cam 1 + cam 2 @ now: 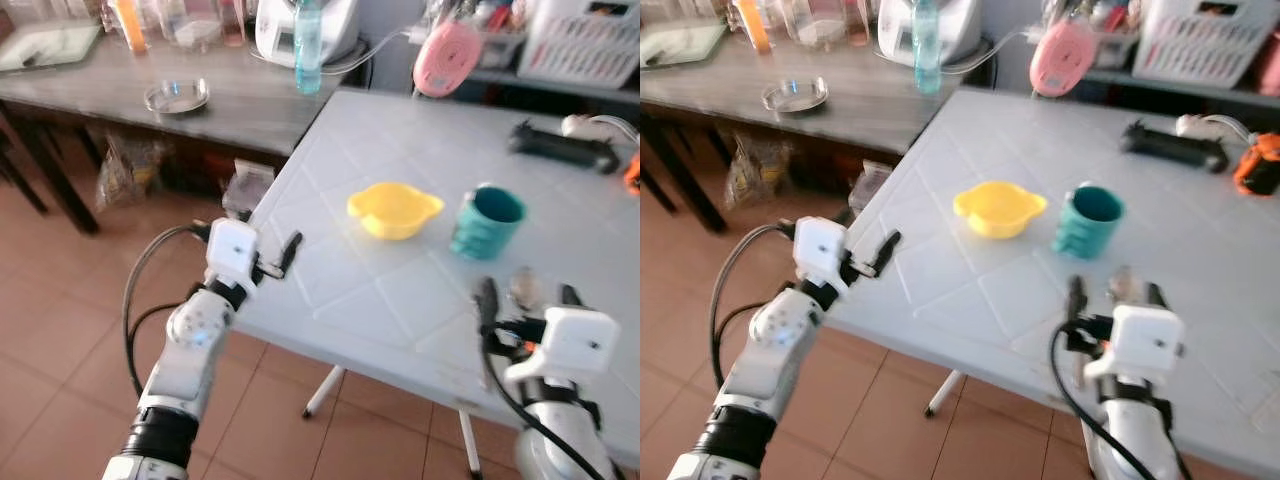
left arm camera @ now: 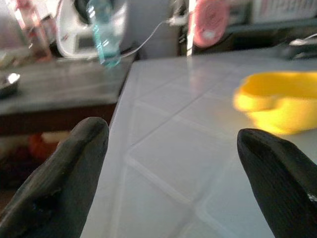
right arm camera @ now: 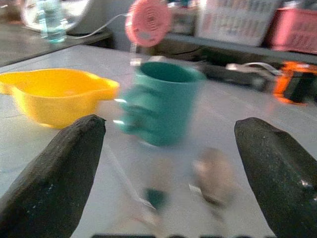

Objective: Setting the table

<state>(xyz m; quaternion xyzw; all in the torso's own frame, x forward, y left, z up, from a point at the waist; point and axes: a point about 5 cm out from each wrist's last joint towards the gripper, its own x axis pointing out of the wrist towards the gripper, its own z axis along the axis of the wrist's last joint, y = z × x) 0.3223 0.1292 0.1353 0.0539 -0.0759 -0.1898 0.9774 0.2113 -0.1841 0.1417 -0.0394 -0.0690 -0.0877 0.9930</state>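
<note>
White bench (image 1: 380, 290) carrying a yellow bowl (image 1: 393, 210) and, just to its right, a teal mug (image 1: 486, 222); the two stand close together near the middle of the bench, not touching. Left gripper (image 1: 282, 254) held at the near left edge of the bench, fingers apart and holding nothing; in the left wrist view the bowl lies ahead, beyond the open fingers (image 2: 74, 178). Right gripper (image 1: 525, 292) held over the near right part of the bench, fingers likewise spread and empty; in the right wrist view the mug stands directly ahead between the fingers, with the bowl beside it. Two small blurred objects lie on the bench between the right gripper and the mug; their kind cannot be told. At the far right of the bench: a black tool (image 1: 560, 146). A darker side bench (image 1: 200, 100) to the far left bears a clear bottle (image 1: 308, 45) and a metal dish (image 1: 177, 96). Pink fan (image 1: 447, 57) behind the far edge.
</note>
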